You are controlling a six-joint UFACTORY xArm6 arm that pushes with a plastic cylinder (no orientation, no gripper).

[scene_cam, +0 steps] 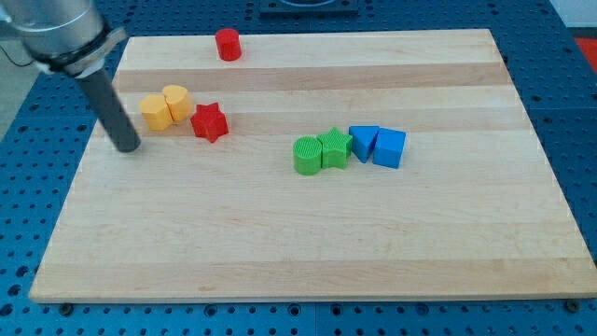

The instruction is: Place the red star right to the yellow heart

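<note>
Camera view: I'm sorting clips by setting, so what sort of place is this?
Probably a robotics lab bench. A wooden board lies on a blue perforated work surface, small coloured blocks such as the red star and yellow heart are scattered on it, and my tip rests left of them.

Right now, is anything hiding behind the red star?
Nothing hides there. Beyond the red star, toward the view's top, is bare board. A yellow block sits at its upper left, seemingly touching. My tip is further left, apart.
</note>
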